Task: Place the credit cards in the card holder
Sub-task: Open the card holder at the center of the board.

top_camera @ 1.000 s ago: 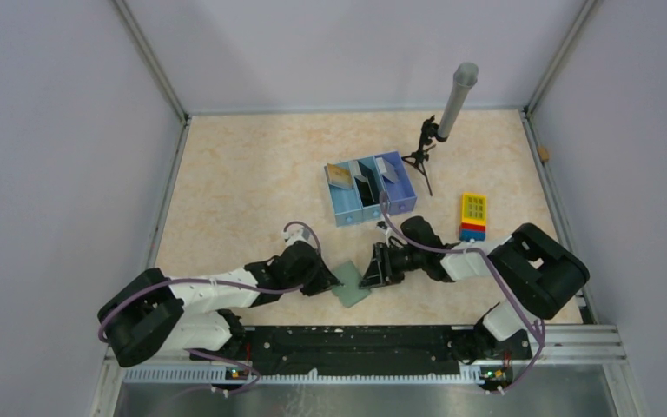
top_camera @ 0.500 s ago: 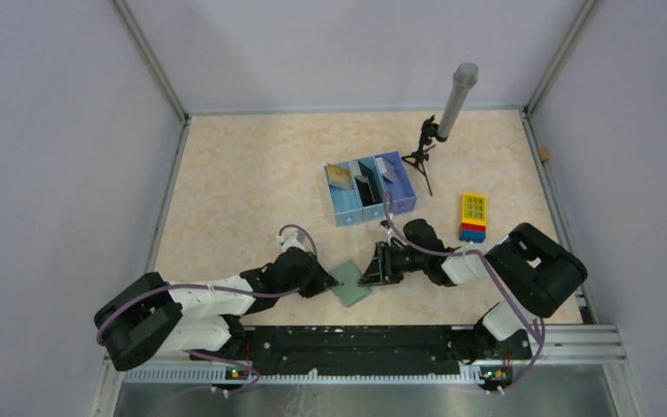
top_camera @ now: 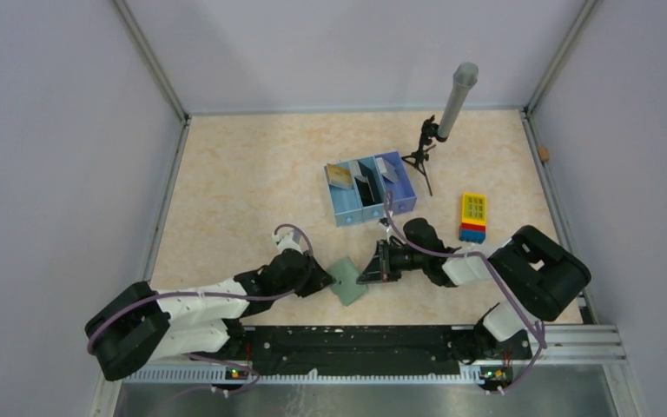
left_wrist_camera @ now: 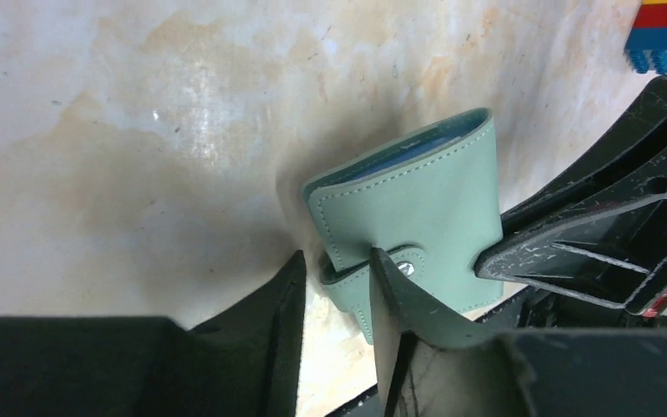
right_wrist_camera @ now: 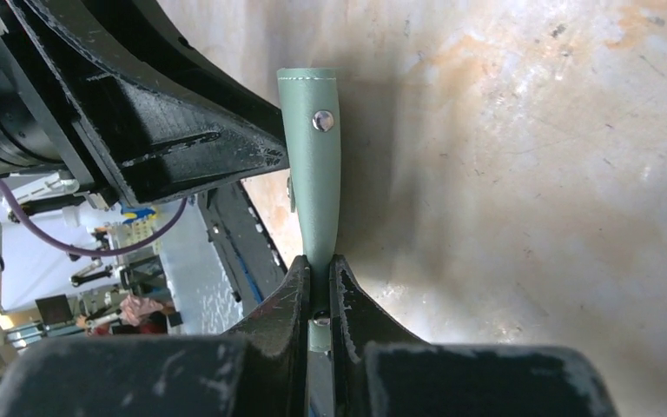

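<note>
The table (top_camera: pixel 243 191) carries, at its middle, a blue tray (top_camera: pixel 347 213) of three compartments. In each compartment what seems to be a card (top_camera: pixel 340 175) is stood leaning: a tan one on the left, a dark one in the middle and a pale one on the right. No card is seen outside the tray. The holder (top_camera: pixel 347 281) is found at the near edge, between the two arms and well apart from the tray. It is folded, with a strip of blue lining shown at its open edge. It is judged to be light, thin and pliant, so that it would bend or slide if pushed flat. It is best taken by an edge and steadied from the other side while the strap is lifted. The right gripper (right_wrist_camera: pixel 319 291) is closed upon one edge of the holder. The left gripper (left_wrist_camera: pixel 334 278) is set narrowly about the strap end, but it cannot be told whether the strap is actually gripped. The snap (left_wrist_camera: pixel 406 269) is seen on the strap, which is laid over the front.
</note>
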Motion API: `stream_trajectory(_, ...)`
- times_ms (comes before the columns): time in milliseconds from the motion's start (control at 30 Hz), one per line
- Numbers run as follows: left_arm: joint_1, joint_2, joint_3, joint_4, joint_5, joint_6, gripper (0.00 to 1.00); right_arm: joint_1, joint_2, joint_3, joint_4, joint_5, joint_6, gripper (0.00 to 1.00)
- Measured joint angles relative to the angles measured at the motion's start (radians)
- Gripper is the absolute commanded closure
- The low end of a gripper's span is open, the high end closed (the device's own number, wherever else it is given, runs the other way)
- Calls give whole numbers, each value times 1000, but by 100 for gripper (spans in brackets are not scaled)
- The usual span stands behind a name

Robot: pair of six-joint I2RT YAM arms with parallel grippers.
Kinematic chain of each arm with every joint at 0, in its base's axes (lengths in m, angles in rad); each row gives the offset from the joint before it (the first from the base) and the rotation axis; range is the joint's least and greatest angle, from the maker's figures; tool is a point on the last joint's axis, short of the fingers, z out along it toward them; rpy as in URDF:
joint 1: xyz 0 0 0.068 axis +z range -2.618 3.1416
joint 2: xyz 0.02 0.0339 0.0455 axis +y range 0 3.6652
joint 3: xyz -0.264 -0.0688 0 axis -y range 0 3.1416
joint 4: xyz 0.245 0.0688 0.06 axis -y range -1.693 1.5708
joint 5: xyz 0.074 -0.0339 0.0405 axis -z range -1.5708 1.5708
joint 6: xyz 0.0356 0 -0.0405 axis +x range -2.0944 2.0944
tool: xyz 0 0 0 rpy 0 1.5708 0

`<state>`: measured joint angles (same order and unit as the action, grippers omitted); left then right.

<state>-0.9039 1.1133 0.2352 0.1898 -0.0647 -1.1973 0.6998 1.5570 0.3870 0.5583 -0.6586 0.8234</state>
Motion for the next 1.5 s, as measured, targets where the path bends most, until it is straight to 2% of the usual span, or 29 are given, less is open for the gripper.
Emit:
stream_trajectory(100,0,-40,42,-103,-40,45,45,4,-47,5,-43,19,-17,100)
stream_trajectory(300,0,-122,241,-327,-147,162,44,21,-223,82,-268,176,-125,100)
stream_trajectory(467,0,-99,351,-354,-157,230,43,84,-335,175,-438,384,-188,100)
stream_trajectory(667,0,6,376,-370,-136,246,44,187,-382,225,-566,609,-221,100)
stream_trajectory(967,0,28,369,-309,-102,220,44,266,-384,249,-664,772,-264,100)
stream_trajectory(1167,0,65,328,-192,-48,181,44,280,-384,250,-665,802,-274,100)
stream_trajectory(1500,0,138,312,-105,-3,144,45,312,-386,250,-660,817,-292,100)
